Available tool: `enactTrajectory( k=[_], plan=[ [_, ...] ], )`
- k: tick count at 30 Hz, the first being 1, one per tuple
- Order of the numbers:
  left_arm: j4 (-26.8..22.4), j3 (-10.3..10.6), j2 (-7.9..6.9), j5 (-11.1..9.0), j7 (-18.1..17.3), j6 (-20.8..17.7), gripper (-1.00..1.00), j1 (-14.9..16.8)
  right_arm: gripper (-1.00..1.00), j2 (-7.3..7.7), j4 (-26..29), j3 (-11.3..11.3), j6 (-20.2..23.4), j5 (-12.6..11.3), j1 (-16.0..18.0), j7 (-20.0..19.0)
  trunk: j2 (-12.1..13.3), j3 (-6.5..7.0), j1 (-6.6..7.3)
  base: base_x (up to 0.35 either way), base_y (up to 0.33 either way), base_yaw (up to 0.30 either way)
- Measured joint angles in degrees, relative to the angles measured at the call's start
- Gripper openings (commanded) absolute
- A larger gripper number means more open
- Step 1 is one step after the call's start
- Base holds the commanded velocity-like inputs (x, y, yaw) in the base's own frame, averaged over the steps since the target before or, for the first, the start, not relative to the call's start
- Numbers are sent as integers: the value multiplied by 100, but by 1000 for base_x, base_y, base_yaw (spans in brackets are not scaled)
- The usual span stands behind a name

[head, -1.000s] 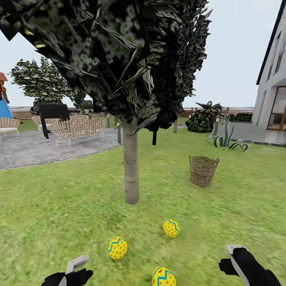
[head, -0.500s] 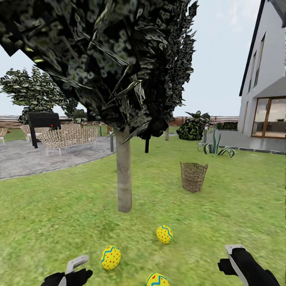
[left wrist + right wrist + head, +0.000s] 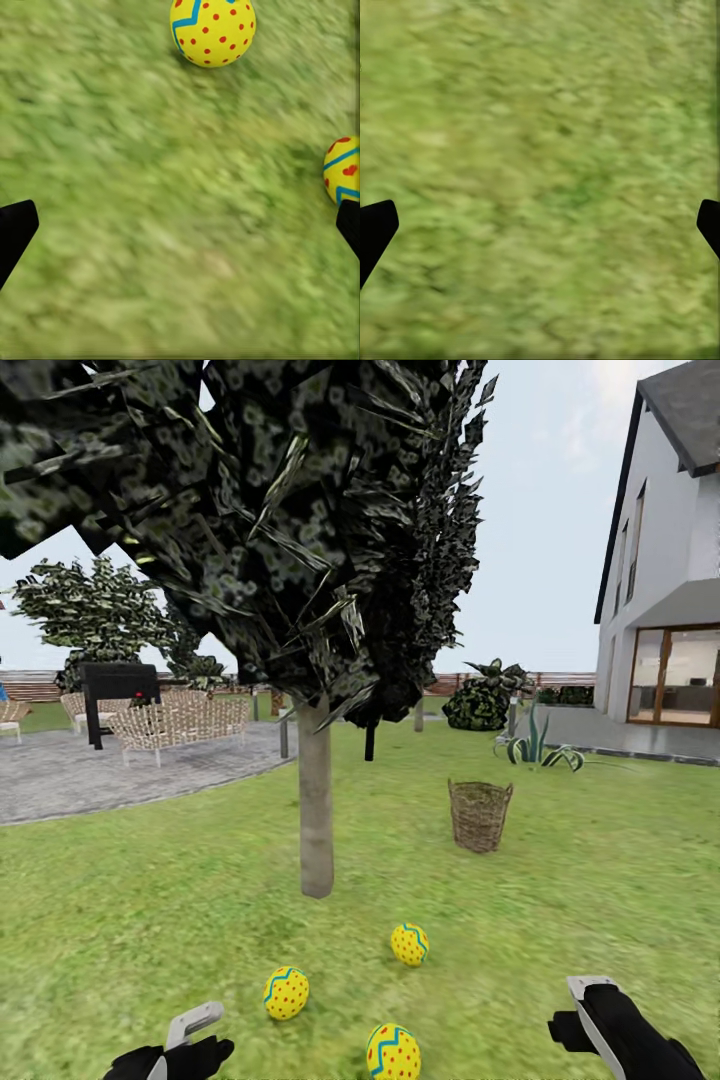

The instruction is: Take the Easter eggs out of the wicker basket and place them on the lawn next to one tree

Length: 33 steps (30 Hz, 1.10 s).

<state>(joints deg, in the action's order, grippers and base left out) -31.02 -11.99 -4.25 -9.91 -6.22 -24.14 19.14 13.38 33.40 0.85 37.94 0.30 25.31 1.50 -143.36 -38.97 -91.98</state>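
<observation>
**Three eggs down by the grey trunk, both end effectors empty**

And there they lay, all three Easter eggs on the lawn (image 3: 150, 900) at the foot of the tree (image 3: 315, 810). From the trunk, the far egg (image 3: 409, 944) sat at about four o'clock, the left egg (image 3: 286, 993) at about six, and the near egg (image 3: 393, 1052) beyond them at roughly five, closest to the robot. All three were near the trunk, none touching it or each other. The wicker basket (image 3: 479, 815) stood upright at about two o'clock from the trunk, well apart from the eggs; its inside could not be seen from the head camera, though the count on the grass suggested nothing was left in it.

The left end effector (image 3: 180, 225) hung over bare grass, its two dark fingertips spread to the edges of the wrist picture, wide apart, gripping nothing. In that wrist picture two eggs showed, one ahead of the fingers and one just beside a fingertip, neither between them. In the head view the left egg lay at about two o'clock from the left end effector (image 3: 185, 1040).

The right end effector (image 3: 540, 225) was just as wide apart and just as empty, grass beneath it; the near egg lay at about nine o'clock from the right end effector (image 3: 595, 1020), apart from it.

Handling, as a judgement: these looked light, hard and smooth, round enough to roll on the grass or squirt out of a pinch. Best taken across the widest middle, fingers straddling the belly, with gentle pressure.
</observation>
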Motion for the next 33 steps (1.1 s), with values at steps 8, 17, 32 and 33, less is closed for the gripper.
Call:
enactTrajectory(
  k=[8,17,32,33],
  plan=[
    [-1,-4,0,3,-9,-15,100,0,100,0,-26,-19,21,3,-1,-35,1,1,1,-11,0,0],
    [2,10,17,3,-2,-5,100,0,100,0,-35,1,-6,-7,-1,-31,9,155,19,0,0,0],
    [7,12,42,2,15,3,100,0,100,-12,-96,-21,24,19,-1,8,456,404,270,0,0,0],
    [7,12,43,2,15,3,100,0,100,-13,-98,-21,26,19,-1,8,496,413,292,0,0,0]
  ],
)
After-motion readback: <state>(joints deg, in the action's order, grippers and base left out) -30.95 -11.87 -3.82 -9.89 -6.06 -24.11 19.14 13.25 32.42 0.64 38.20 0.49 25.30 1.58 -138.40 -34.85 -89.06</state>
